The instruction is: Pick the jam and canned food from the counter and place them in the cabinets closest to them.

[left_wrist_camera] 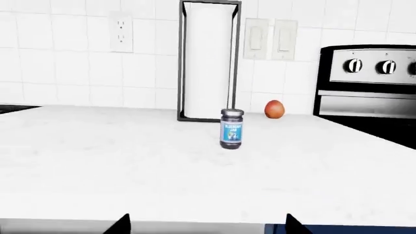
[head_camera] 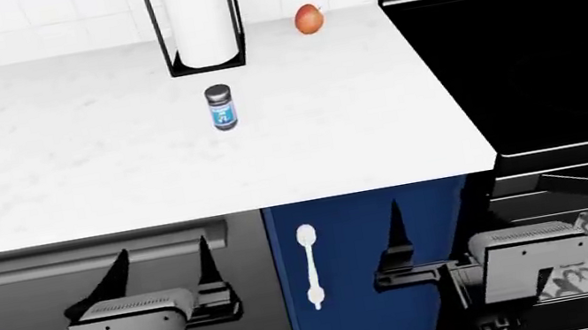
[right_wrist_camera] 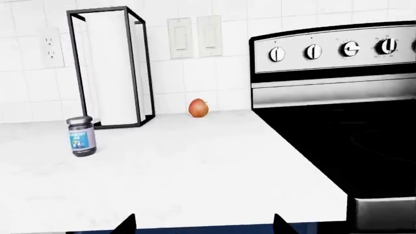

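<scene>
— Closest to us in the head view, what do we have?

— Both our grippers, held low in front of the cabinets. Left gripper (head_camera: 162,268) has its fingers spread and holds nothing; right gripper (head_camera: 400,241) shows one finger clearly, so we cannot tell its opening there. A white handle (head_camera: 311,266) runs down the blue door (head_camera: 373,277) between them.

— And the jam?

— Jam (head_camera: 221,107) stands upright on the counter (head_camera: 57,178), well beyond our grippers, just near of the towel holder (head_camera: 199,18). An apple (head_camera: 308,19) sits just right of the holder by the wall, and the stove (head_camera: 537,43) lies to the right.

— Left wrist view?

— Our two fingertips (left_wrist_camera: 120,225) sit apart at the near edge, empty. Jam (left_wrist_camera: 232,128) stands ahead, holder (left_wrist_camera: 209,61) behind it, apple (left_wrist_camera: 274,109) beside the stove (left_wrist_camera: 367,87).

— Right wrist view?

— Fingertips (right_wrist_camera: 126,224) spread too, gripping nothing. Jam (right_wrist_camera: 81,136) is left, apple (right_wrist_camera: 198,108) farther back. We see no can in any view.
</scene>
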`<state>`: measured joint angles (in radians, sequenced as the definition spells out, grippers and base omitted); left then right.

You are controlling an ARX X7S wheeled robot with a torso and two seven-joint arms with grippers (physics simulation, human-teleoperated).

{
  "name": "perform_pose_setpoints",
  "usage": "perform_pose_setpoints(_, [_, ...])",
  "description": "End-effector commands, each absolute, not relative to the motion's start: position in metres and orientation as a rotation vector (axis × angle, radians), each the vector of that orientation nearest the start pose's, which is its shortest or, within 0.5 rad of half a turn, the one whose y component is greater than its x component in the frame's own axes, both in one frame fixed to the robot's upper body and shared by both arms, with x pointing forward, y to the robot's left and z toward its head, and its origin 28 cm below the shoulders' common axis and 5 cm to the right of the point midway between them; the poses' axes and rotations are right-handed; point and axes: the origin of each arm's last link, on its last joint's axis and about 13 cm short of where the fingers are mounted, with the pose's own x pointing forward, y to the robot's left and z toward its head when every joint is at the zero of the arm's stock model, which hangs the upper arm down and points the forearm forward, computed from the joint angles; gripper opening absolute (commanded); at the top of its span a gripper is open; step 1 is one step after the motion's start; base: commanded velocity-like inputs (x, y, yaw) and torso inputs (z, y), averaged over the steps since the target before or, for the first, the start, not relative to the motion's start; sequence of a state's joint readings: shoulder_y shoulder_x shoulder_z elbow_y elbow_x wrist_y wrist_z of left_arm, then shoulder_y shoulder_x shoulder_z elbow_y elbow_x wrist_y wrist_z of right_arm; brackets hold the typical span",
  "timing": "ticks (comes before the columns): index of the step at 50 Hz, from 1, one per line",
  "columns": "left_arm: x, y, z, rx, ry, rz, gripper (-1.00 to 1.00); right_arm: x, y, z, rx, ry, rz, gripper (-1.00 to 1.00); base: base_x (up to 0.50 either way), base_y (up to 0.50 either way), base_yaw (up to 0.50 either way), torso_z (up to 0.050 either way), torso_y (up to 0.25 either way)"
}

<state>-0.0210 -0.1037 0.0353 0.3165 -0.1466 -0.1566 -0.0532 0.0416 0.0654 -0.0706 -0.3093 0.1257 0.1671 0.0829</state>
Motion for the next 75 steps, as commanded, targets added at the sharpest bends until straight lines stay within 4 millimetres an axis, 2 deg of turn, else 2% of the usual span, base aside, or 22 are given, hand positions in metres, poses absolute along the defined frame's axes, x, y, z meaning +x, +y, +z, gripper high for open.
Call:
perform_pose_setpoints(1, [0.226, 0.218, 0.108, -0.063, -0.257, -0.009, 1.00, 0.227, -0.068, 0.131, 0.094, -0.270, 0.034, 1.00, 0.00, 0.00, 0.00, 0.050, 0.000])
perform_pose_setpoints(9, [0.234, 0.218, 0.127, -0.073, -0.315, -0.001, 1.00, 0.246, -0.069, 0.155, 0.113, -0.343, 0.043, 1.00, 0.00, 0.00, 0.00, 0.050, 0.000])
perform_pose_setpoints(19, [0.238, 0.219, 0.156, -0.082, -0.393, 0.011, 1.00, 0.258, -0.070, 0.178, 0.142, -0.396, 0.048, 1.00, 0.00, 0.00, 0.00, 0.050, 0.000])
perform_pose_setpoints(25, [0.236, 0.219, 0.172, -0.075, -0.434, -0.005, 1.00, 0.261, -0.073, 0.179, 0.152, -0.387, 0.055, 1.00, 0.00, 0.00, 0.00, 0.025, 0.000])
perform_pose_setpoints(39, [0.236, 0.222, 0.175, -0.034, -0.418, 0.002, 1.00, 0.251, -0.071, 0.182, 0.164, -0.383, 0.075, 1.00, 0.15, 0.42, 0.00, 0.000, 0.000])
perform_pose_setpoints(62, [0.234, 0.219, 0.175, 0.012, -0.434, 0.022, 1.00, 0.249, -0.070, 0.184, 0.130, -0.408, 0.055, 1.00, 0.22, 0.49, 0.00, 0.000, 0.000])
perform_pose_setpoints(75, [0.232, 0.217, 0.175, 0.009, -0.438, 0.007, 1.00, 0.246, -0.071, 0.184, 0.133, -0.445, 0.058, 1.00, 0.49, 0.09, 0.00, 0.000, 0.000])
